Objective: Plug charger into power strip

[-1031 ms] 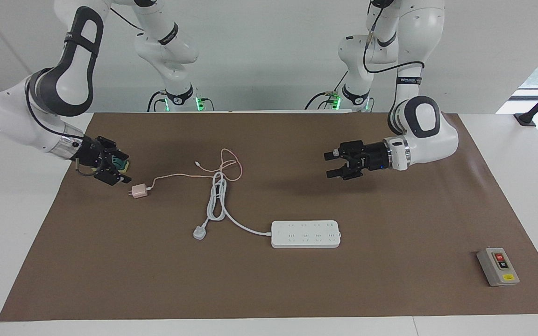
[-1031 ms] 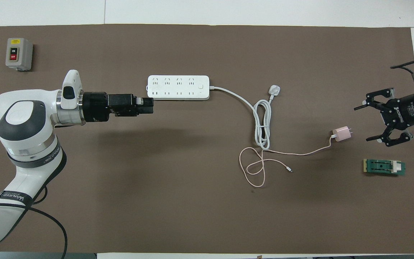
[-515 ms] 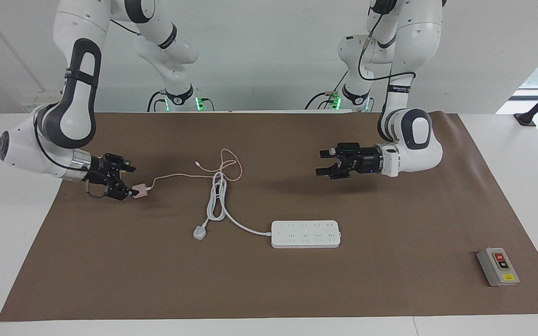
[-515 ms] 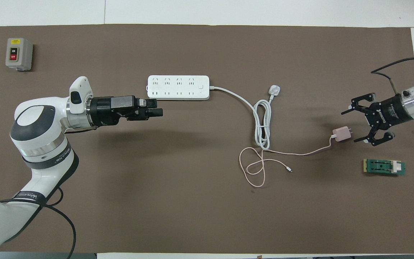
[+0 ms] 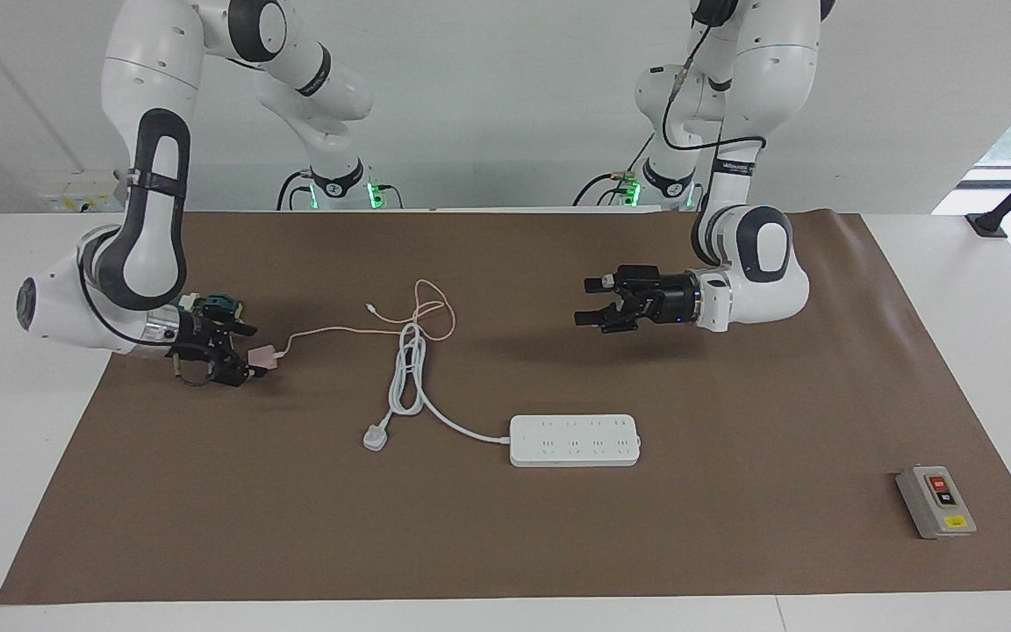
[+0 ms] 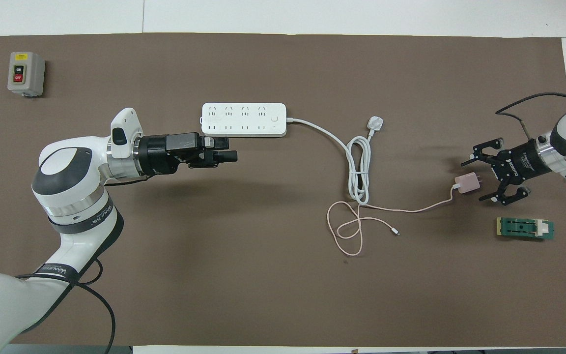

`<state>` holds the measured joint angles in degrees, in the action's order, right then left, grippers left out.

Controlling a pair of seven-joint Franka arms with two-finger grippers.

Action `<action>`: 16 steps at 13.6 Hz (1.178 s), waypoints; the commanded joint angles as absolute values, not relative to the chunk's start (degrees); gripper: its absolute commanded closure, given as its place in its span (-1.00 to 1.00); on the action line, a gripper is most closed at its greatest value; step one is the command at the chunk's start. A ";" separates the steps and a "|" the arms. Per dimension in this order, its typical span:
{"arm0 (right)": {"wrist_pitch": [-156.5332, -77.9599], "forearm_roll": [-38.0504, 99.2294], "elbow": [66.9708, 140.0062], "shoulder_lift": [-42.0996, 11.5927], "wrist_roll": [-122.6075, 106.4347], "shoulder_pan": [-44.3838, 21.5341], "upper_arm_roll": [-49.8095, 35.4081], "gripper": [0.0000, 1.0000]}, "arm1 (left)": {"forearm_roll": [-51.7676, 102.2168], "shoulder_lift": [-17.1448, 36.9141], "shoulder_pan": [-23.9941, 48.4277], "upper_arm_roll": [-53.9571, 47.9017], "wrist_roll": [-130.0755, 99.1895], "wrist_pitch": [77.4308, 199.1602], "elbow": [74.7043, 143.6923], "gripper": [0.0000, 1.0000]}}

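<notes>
The pale-pink charger (image 5: 261,356) (image 6: 468,183) lies on the brown mat toward the right arm's end. Its thin pink cable (image 6: 410,210) runs in loops to a tiny connector (image 6: 397,232). My right gripper (image 5: 242,355) (image 6: 474,179) is low and open, and the charger's prong end sits between its fingertips without being clamped. The white power strip (image 5: 574,440) (image 6: 243,119) lies flat mid-table with its sockets up. My left gripper (image 5: 582,301) (image 6: 231,156) hangs open and empty over the mat, beside the strip's edge that faces the robots.
The strip's thick white cord (image 6: 359,169) is coiled between strip and charger and ends in a white three-pin plug (image 5: 374,437) (image 6: 375,122). A green part (image 6: 525,228) lies near the right gripper. A grey button box (image 5: 935,502) (image 6: 25,73) sits in a corner on the left arm's side of the table.
My right gripper has come down and moved in until its open fingers reach around the charger's end. The left gripper has slid a little toward the table's middle. The charger has barely shifted.
</notes>
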<state>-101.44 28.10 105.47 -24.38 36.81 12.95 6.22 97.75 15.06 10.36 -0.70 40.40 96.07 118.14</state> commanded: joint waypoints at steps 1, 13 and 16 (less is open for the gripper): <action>-103.97 28.21 107.58 -23.64 34.45 14.41 5.80 -1.00 | 100.28 14.85 12.21 -0.09 40.87 98.00 118.92 -1.00; -106.52 28.21 110.56 -23.47 32.00 14.59 5.80 -1.00 | 100.55 15.03 12.83 0.09 40.78 99.14 118.56 -1.00; -106.87 28.21 110.83 -23.47 31.56 14.59 5.89 -0.80 | 100.55 15.12 12.83 0.09 40.78 99.40 118.39 -1.00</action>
<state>-105.30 28.10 109.25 -24.41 33.41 13.99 6.27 99.23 15.12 11.92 -0.53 40.40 98.30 118.15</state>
